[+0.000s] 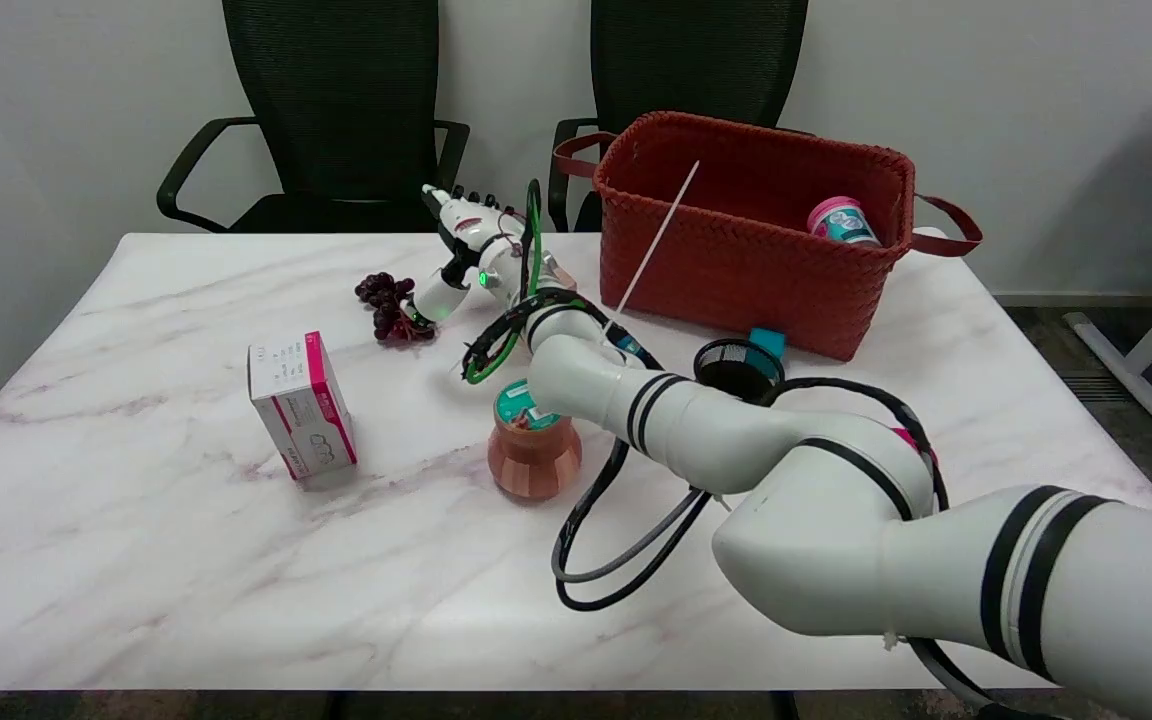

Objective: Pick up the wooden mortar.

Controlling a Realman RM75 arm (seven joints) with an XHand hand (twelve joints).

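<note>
Right hand (pixel 466 240), fingers loosely spread and holding nothing, above marble-veined table (pixel 136 560); ribbed, rounded wooden mortar (pixel 534 458) nearer.

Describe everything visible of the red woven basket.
The red woven basket is a deep rectangular bin of braided, leather-like strips with a loop handle at each end. It stands upright at the table's far right, open on top. Inside, a pink-lidded teal can leans in the right corner. A thin white rod crosses its front.
</note>
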